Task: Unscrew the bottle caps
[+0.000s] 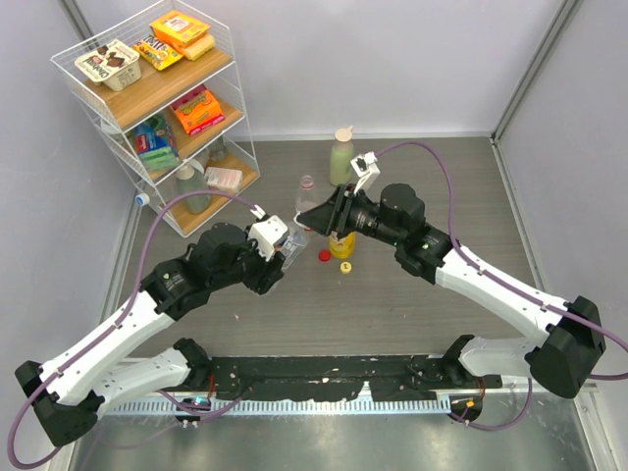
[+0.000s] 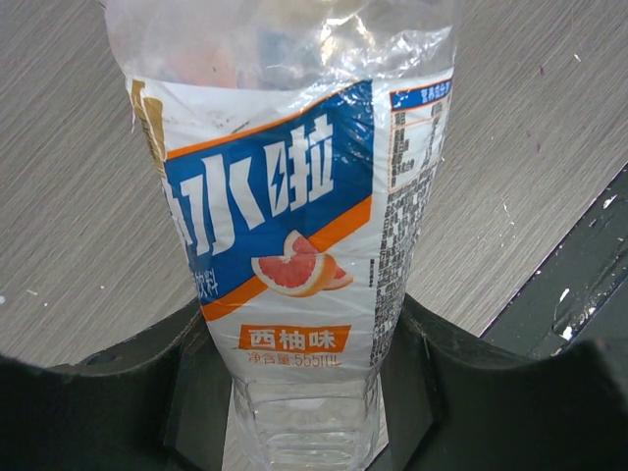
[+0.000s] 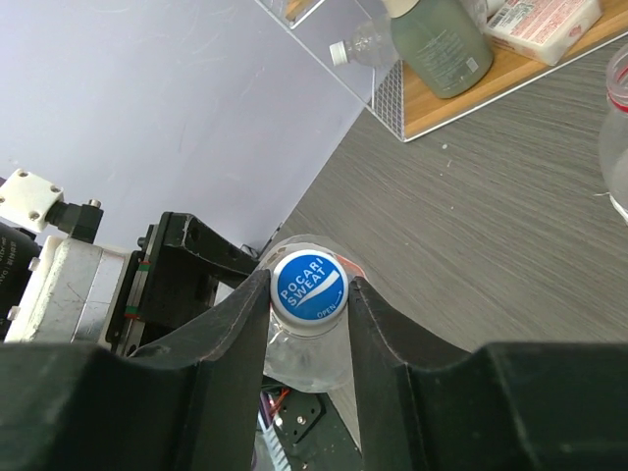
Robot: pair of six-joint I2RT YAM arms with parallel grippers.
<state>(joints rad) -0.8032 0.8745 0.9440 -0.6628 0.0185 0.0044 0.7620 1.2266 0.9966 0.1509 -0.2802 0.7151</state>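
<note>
A clear bottle (image 2: 294, 226) with a blue, white and orange label is tilted between the two arms. My left gripper (image 2: 306, 392) (image 1: 285, 247) is shut on its lower body, one finger on each side. In the right wrist view my right gripper (image 3: 308, 290) (image 1: 303, 218) is shut on this bottle's blue-and-white cap (image 3: 308, 287), pinching it from both sides. A loose red cap (image 1: 324, 257) and a loose yellow cap (image 1: 345, 267) lie on the table just right of the held bottle.
An orange-yellow bottle (image 1: 341, 245) stands under my right wrist. A clear bottle (image 1: 306, 186) and a pale green bottle (image 1: 340, 157) with a beige cap stand behind. A white wire shelf (image 1: 157, 98) of snacks fills the back left. A black rail (image 1: 324, 378) runs along the near edge.
</note>
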